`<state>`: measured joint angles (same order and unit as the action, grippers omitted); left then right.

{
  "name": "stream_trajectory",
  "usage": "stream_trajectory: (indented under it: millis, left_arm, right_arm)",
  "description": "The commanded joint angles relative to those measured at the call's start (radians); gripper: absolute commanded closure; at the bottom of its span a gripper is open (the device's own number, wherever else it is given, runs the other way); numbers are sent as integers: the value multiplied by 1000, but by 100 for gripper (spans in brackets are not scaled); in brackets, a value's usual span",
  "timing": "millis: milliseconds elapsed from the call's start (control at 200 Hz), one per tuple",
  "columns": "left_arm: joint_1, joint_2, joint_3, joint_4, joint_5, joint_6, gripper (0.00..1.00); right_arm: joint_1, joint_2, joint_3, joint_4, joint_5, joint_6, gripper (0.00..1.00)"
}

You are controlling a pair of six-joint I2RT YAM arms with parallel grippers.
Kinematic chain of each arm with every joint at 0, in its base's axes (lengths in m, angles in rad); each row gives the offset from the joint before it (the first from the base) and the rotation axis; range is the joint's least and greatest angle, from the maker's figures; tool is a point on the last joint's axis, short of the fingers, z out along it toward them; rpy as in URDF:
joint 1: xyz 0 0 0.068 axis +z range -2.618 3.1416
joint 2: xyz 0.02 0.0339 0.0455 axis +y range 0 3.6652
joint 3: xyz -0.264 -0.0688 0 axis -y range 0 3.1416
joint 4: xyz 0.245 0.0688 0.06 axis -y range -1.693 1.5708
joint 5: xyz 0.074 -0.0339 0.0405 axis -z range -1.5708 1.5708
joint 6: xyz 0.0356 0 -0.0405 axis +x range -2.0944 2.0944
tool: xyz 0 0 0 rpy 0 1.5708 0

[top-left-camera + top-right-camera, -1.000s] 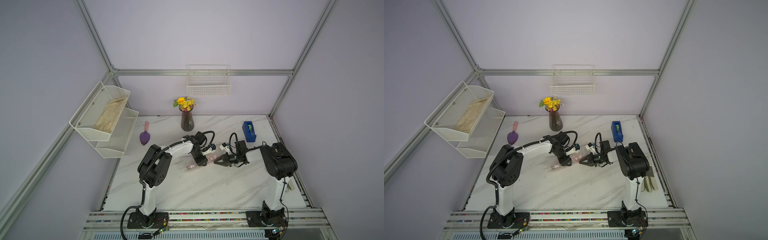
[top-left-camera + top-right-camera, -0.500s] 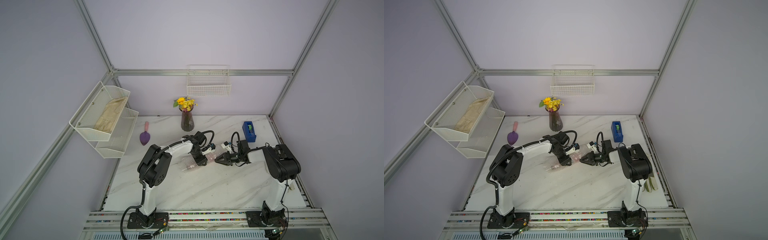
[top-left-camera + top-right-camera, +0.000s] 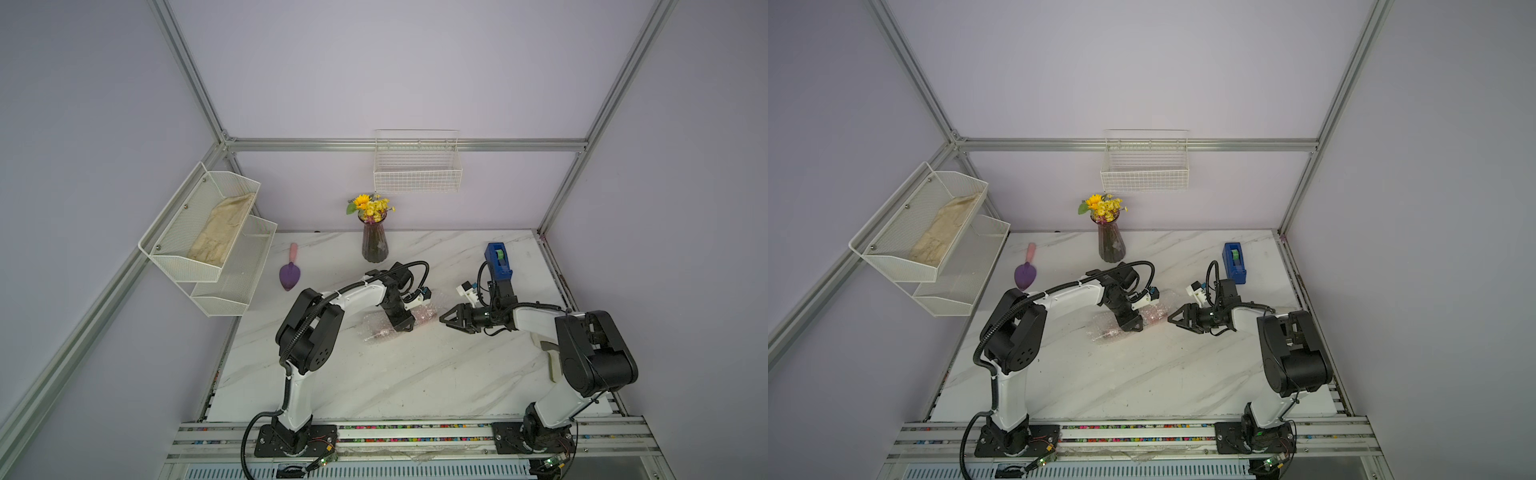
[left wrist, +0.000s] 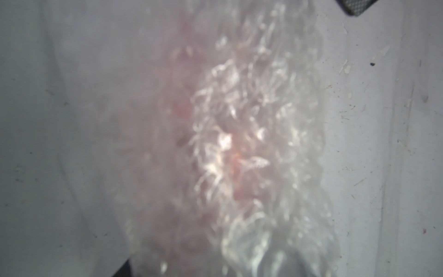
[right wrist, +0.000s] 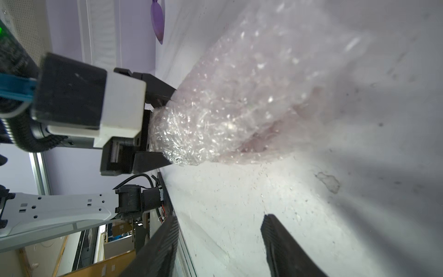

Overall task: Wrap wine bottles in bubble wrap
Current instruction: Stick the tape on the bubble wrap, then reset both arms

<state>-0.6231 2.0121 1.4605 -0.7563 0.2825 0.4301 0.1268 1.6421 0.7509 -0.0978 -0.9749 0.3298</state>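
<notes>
Clear, glossy bubble wrap [image 3: 379, 329] [image 3: 1105, 329] lies bunched around a small glass wine bottle [image 3: 427, 313] [image 3: 1155, 313] of pink-red liquid on the white marble-patterned table [image 3: 395, 374]. The bundle lies on its side in front of the dark ribbed vase of yellow flowers [image 3: 375, 246] [image 3: 1111, 246], on the near side of it toward the arm bases and a little to the robot's right. The bottle shows only as a pink blur through the film [image 5: 263, 141] [image 4: 182, 108]; its cap and label cannot be made out.

The black left gripper [image 3: 405, 324] [image 3: 1131, 324] comes down on the bundle in front of the vase. In the right wrist view its jaws sit on either side of the wrapped roll [image 5: 169, 127], pressed into the bubble wrap [image 5: 239, 96] and clamping it. The black right gripper [image 3: 446, 319] [image 3: 1173, 319] sits farther to the robot's right of the vase, just beside the bundle's end but apart from it, with its jaws spread and nothing between them [image 5: 220, 217].

A blue tape dispenser [image 3: 498, 262] stands well to the robot's right of the vase, and a purple trowel with a pink handle [image 3: 289, 274] lies to the vase's left.
</notes>
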Motion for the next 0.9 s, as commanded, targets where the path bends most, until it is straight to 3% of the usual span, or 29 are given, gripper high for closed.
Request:
stream_trajectory:
  millis: [0,160,480,515,540,590,780,895]
  left_arm:
    - [-17,-16,25,-44,41,-10,46]
    - [-33,-59,17,-21,19,-24,29]
    - [-67,-86,2,8,-41,-49,11]
    - [-69,-96,2,19,-52,-56,0]
    - [-68,-106,1,28,-54,-61,0]
    - [-69,-124,-1,51,-58,-70,0]
    - [-69,-190,6,124,-130,-101,0]
    - [-71,-254,9,157,-200,-117,0]
  right_arm:
    - [-46,-64,-8,18,59,2,38]
    - [-80,-118,0,49,93,29,30]
    - [-96,-149,8,48,123,29,20]
    - [-98,-154,10,47,129,28,18]
    - [-99,-157,10,48,134,27,17]
    - [-101,-161,15,47,142,26,3]
    - [-110,-175,40,41,186,14,3]
    - [-115,-226,47,40,290,-5,3]
